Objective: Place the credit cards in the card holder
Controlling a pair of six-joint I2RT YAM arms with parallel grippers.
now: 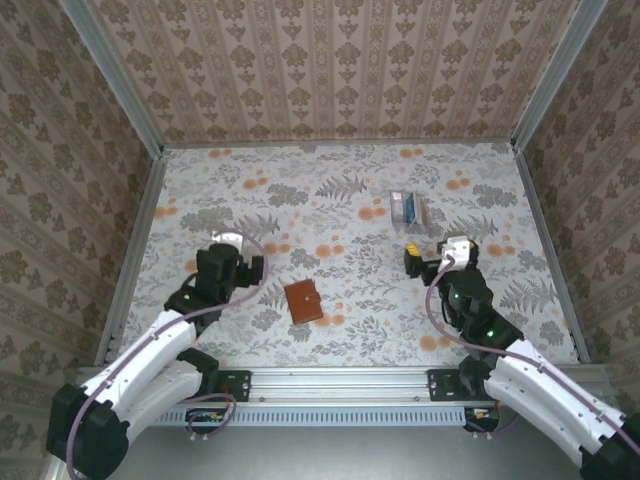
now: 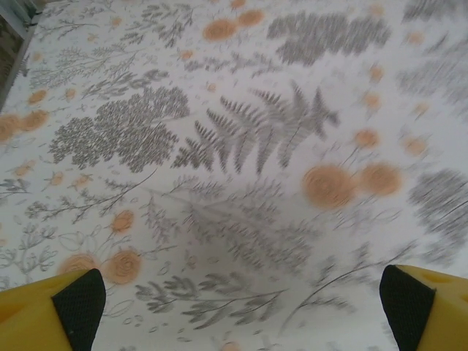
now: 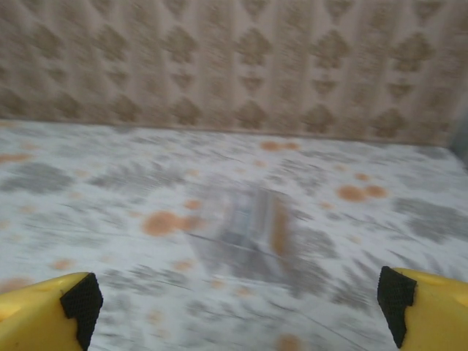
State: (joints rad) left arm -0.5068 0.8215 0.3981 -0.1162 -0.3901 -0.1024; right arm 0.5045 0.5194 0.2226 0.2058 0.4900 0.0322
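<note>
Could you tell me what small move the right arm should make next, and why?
Probably ease the right gripper forward and down toward the credit cards. It is open and empty, the cards lie together on the table just beyond it, and the card holder lies apart with no card at it, so a card has to be picked up first.

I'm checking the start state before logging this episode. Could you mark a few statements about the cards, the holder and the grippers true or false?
1. The card holder lies closed on the table. True.
2. The credit cards are inside it. False: they lie in a small pile apart from it, farther back.
3. The left gripper grips a card. False: it is open and empty.
4. The right gripper is open, with the cards ahead of it. True.
</note>
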